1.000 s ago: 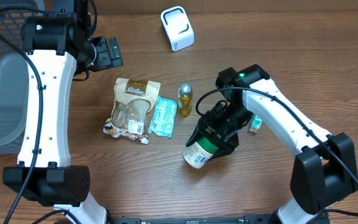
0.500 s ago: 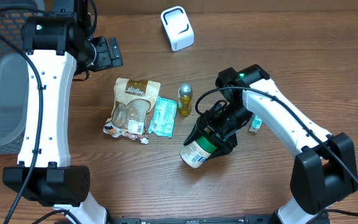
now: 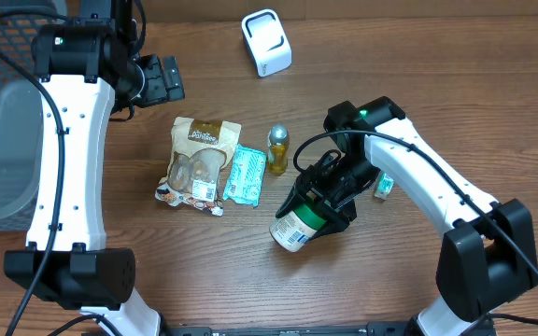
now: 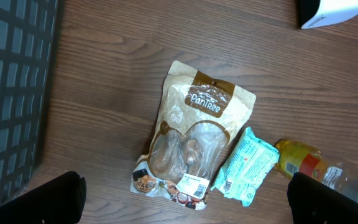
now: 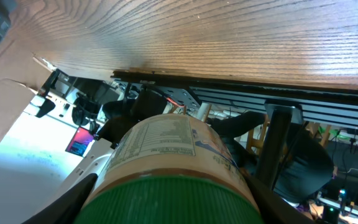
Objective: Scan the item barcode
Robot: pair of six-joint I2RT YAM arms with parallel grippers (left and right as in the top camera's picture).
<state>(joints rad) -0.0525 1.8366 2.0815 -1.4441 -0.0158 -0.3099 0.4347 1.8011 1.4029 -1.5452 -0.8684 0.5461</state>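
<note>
Holding a green-lidded, tan-labelled plastic jar [image 3: 295, 229] tilted over the wooden worktop [image 3: 418, 84], the right gripper [image 3: 328, 199] is clamping it half-open; the left gripper [image 3: 160, 79] is hanging wide open and empty. Left wrist: no jar showing. Right wrist: the jar's label and lid are filling the lower middle of the view. The jar is probably mid-carry; the next move calls for turning the barcode toward the white boxy scanner [image 3: 266, 42].

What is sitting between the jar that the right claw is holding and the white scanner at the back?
The small yellow bottle lies roughly on the straight line from the green-lidded jar, gripped by the right claw, to the white scanner. Carried higher or to its side, the jar should probably clear it.
</note>
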